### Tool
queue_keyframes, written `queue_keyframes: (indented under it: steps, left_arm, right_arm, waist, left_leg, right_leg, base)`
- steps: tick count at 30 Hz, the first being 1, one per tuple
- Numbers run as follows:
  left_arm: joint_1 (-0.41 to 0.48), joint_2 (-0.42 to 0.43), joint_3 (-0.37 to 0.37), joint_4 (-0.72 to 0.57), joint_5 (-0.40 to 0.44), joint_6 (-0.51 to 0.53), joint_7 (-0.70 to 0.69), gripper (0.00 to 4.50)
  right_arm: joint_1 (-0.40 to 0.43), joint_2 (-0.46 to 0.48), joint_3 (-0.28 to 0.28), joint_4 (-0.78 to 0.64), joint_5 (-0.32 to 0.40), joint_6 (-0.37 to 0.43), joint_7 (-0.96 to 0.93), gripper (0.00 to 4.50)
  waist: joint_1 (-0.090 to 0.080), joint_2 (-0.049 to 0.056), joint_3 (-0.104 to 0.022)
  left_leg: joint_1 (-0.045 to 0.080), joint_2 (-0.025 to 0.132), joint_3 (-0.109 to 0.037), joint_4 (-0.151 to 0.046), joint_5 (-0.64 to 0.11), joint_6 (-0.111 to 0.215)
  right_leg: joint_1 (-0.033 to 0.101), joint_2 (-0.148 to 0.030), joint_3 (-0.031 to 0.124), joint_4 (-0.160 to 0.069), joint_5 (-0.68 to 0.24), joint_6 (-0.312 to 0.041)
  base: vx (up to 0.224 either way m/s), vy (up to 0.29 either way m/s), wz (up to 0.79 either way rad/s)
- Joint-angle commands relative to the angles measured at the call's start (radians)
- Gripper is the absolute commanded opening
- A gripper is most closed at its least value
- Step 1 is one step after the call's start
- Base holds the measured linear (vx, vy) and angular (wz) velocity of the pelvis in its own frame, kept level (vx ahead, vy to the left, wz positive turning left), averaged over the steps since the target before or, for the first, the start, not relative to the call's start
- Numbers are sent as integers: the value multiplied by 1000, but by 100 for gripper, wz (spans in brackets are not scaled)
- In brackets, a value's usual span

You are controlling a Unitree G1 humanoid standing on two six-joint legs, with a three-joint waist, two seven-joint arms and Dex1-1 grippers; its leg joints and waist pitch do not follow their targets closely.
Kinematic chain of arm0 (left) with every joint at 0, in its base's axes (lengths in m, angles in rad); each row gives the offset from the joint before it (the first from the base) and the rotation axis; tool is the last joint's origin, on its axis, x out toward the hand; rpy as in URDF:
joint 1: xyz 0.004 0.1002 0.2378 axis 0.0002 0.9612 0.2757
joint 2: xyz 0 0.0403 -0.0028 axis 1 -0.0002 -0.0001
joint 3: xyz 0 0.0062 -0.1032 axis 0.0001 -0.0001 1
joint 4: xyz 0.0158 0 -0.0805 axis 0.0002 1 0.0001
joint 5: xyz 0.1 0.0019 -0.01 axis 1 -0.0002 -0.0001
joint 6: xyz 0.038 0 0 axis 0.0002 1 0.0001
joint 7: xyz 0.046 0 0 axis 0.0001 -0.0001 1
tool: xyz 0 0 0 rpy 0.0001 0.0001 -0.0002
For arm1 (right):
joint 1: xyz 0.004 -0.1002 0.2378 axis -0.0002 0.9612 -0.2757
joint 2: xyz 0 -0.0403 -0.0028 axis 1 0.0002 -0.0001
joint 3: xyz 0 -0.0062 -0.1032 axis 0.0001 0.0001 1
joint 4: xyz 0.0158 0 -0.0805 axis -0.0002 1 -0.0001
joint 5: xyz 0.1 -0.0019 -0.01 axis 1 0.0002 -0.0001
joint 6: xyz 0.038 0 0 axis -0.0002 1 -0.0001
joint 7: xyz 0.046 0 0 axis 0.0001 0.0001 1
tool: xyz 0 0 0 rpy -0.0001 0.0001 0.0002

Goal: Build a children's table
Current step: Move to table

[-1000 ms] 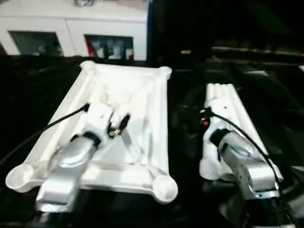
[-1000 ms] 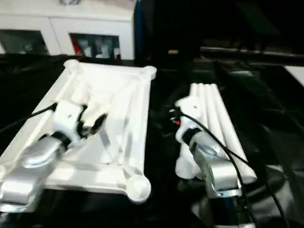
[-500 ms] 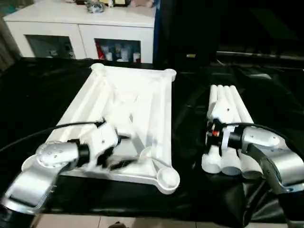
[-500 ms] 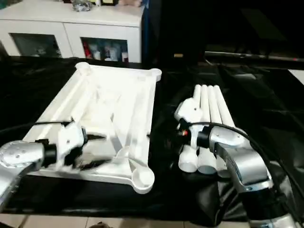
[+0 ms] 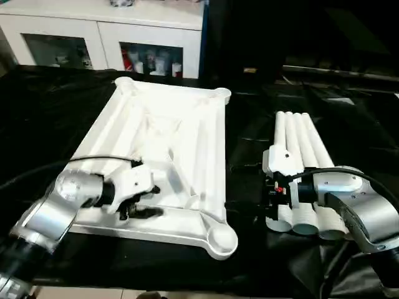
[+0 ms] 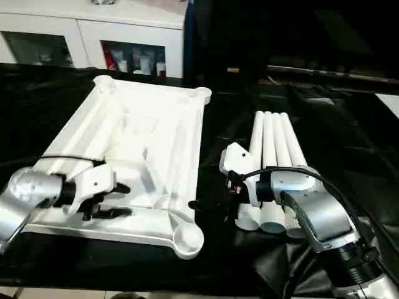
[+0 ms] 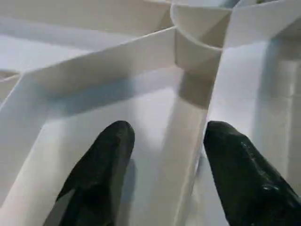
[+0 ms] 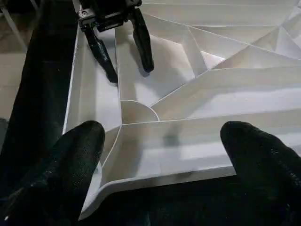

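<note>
The white tabletop [image 5: 165,146] is lying upside down on the black table [image 5: 249,261], ribbed side up, with a round socket at each corner. The four white legs [image 5: 299,162] are lying side by side on the table to the right of the tabletop, apart from it, their flared ends toward the near edge.

The left pincer [image 5: 140,202] is reaching in from the left over the near end of the tabletop. Its two black fingers [image 7: 101,174] are standing apart on either side of one upright rib, close to the middle of the tabletop's near edge; whether they are pressing on the rib cannot be told.

The right pincer [image 8: 162,155] is hovering in the gap between the legs and the tabletop's right edge, pointing toward the tabletop. Its fingers are spread wide and holding nothing.

A white cabinet [image 5: 100,31] is standing behind the table.
</note>
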Motion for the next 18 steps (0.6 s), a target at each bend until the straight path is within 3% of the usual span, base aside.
queue_keyframes:
  steps: [1, 2, 3, 4, 5, 6, 7, 8, 11, 18]
  left_arm:
    - [-22, -2, -14, 15, 1, -7, -31, 240]
    - [-27, -3, -17, 20, 2, -5, -38, 240]
    - [-46, -2, -28, 36, 3, 9, -67, 235]
    - [-48, -2, -30, 37, 3, 9, -69, 227]
    - [-63, 2, -36, 47, -3, 23, -93, 216]
    - [-68, 2, -36, 49, -7, 32, -101, 205]
    - [-73, 7, -35, 52, -10, 31, -112, 199]
    - [-73, 7, -35, 52, -10, 31, -112, 197]
    - [-72, 11, -32, 50, -14, 48, -127, 163]
    - [-71, -7, -28, 65, -13, 63, -129, 113]
  right_arm:
    - [11, -7, -9, -12, 8, 9, 1, 438]
    - [12, -6, -11, -11, 10, 9, 0, 438]
    - [17, 4, -17, -4, 17, 7, -8, 438]
    - [18, 4, -18, -4, 17, 7, -9, 438]
    - [25, 10, -20, -6, 20, 10, -17, 438]
    - [29, 11, -22, -10, 22, 12, -20, 438]
    - [39, 11, -22, -25, 23, 16, -25, 438]
    - [39, 11, -22, -26, 23, 16, -25, 438]
    - [54, 8, -22, -51, 28, 25, -28, 438]
    - [63, 12, -22, -66, 30, 30, -34, 438]
  waist:
    - [4, 17, -60]
    - [6, 16, -57]
    - [9, 33, -56]
    - [7, 28, -54]
    - [8, 39, -54]
    - [8, 35, -54]
    - [8, 43, -53]
    - [8, 39, -53]
    - [8, 46, -54]
    - [4, 47, -55]
  left_leg:
    - [22, 68, -28, -73, -117, 27]
    - [23, 69, -28, -75, -139, 21]
    - [27, 70, -30, -77, -172, 6]
    - [27, 71, -29, -79, -191, -2]
    - [29, 72, -32, -81, -215, -18]
    - [30, 72, -31, -81, -227, -24]
    - [29, 72, -32, -82, -228, -26]
    - [27, 71, -31, -80, -218, -22]
    - [23, 70, -31, -78, -193, -10]
    - [23, 71, -30, -77, -180, 0]
  right_leg:
    - [22, -94, 47, -64, 120, -241]
    - [22, -95, 47, -67, 90, -242]
    - [19, -97, 48, -72, 44, -240]
    - [19, -95, 48, -74, 25, -241]
    - [19, -97, 48, -74, 4, -243]
    - [21, -97, 49, -74, -8, -247]
    - [20, -98, 50, -73, -9, -250]
    - [22, -97, 51, -75, 0, -252]
    - [25, -98, 51, -74, 2, -248]
    - [23, -95, 49, -73, 12, -255]
  base:
    - [0, 0, 0]
    - [0, 0, 0]
    - [0, 0, 0]
    - [0, 0, 0]
    - [0, 0, 0]
    - [0, 0, 0]
    - [0, 0, 0]
    - [0, 0, 0]
    - [0, 0, 0]
    - [0, 0, 0]
